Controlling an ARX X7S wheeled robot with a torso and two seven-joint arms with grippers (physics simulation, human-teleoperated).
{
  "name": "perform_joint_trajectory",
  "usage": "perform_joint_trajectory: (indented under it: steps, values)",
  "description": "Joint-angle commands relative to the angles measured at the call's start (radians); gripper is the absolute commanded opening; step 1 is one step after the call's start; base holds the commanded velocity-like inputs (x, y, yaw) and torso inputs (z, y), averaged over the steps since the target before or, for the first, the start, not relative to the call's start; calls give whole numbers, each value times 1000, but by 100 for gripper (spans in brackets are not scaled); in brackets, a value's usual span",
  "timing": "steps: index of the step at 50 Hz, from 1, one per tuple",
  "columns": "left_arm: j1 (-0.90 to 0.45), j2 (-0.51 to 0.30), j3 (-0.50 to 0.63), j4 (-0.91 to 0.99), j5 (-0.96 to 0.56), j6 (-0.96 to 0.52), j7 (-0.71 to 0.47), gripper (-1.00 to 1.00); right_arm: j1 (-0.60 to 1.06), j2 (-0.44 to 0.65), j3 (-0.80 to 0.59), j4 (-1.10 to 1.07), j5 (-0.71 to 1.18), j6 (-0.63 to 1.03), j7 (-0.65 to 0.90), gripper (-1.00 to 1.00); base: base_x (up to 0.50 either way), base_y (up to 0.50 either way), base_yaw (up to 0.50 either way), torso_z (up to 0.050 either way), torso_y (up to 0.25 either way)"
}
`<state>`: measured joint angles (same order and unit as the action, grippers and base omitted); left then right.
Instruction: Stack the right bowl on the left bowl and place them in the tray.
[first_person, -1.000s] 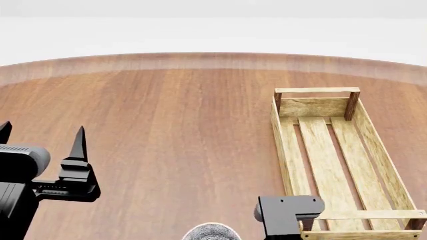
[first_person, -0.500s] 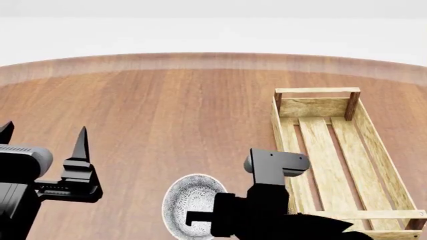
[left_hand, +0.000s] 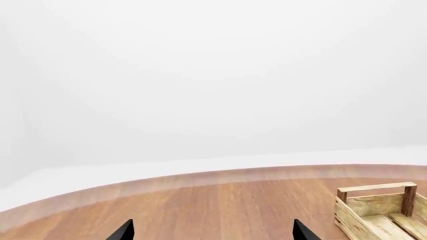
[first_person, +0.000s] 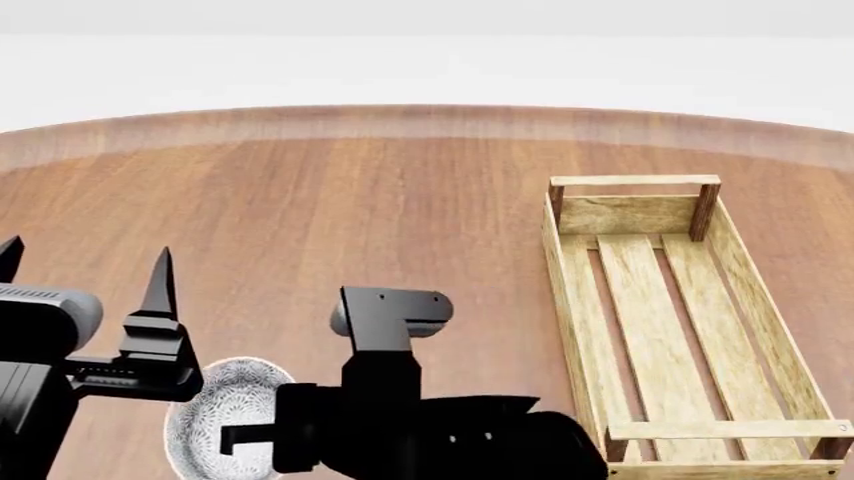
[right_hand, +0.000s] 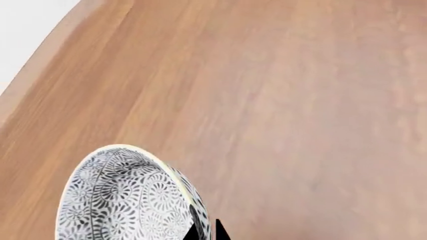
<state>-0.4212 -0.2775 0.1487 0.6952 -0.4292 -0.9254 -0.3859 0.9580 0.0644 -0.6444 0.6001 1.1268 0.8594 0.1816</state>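
Black right gripper (right_hand: 205, 231): pinched on the rim of the patterned bowl (first_person: 220, 420), one fingertip inside, one outside, bowl carried at near left.
Left gripper (first_person: 83, 275): prongs spread wide, nothing between them, just left of the bowl.
Bowl handling: looks like glazed ceramic, so stiff, slick, chippable; a rim pinch is the natural hold, and it could swing.
Second bowl: not in view.
Tray (first_person: 667, 330): light wood, far right on the table (first_person: 347, 220), well apart.

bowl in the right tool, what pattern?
Bowl: white with fine dark speckles, pale rim; clearest in right wrist view.
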Motion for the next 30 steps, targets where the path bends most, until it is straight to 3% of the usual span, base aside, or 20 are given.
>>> perform_joint_trajectory:
  steps: [1, 8, 11, 30]
  values:
    - [1, 4, -17, 23, -9, -16, 9, 100, 122, -64, -333, 117, 310, -185, -42, -100, 0, 0, 0, 0, 0]
    - [25, -6, -33, 46, -21, -16, 7, 100, 217, -64, -781, 100, 667, -416, -68, -100, 0, 0, 0, 0, 0]
    - [30, -9, -38, 53, -25, -19, 5, 100, 235, -64, -903, 65, 757, -477, -81, -100, 0, 0, 0, 0, 3]
    - [27, -11, -27, 23, -24, 3, 1, 100, 205, -64, -940, 12, 716, -469, -81, -100, 0, 0, 0, 0, 0]
